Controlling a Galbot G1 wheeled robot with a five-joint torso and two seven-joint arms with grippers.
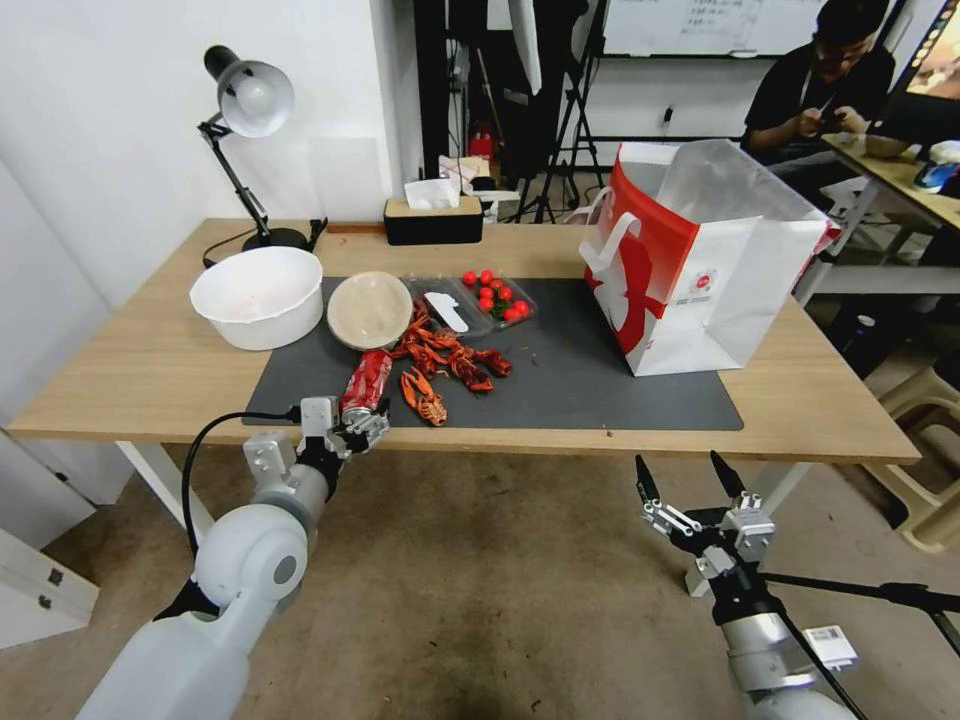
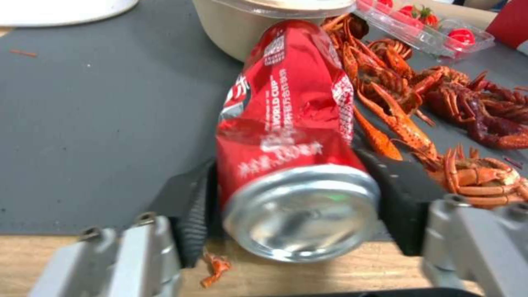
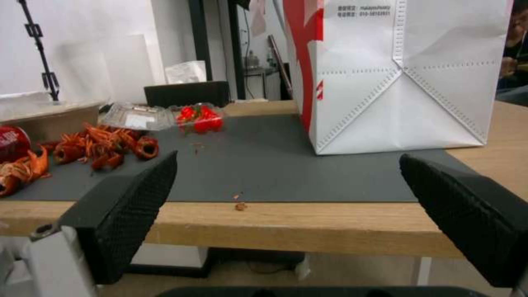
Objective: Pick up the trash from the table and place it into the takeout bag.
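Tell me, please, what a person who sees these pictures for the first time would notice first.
Probably the crushed red soda can at the near edge of the dark mat, clamped in the left end effector. Next, the pile of red crayfish shells beside it on the mat. Then the tall takeout bag standing on the table's right part, with the right end effector open below the table edge.

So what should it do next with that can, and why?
Probably lift it straight up. The left gripper looks shut on the crushed red can, which lies on the mat's near edge, with the bag standing open to the right.
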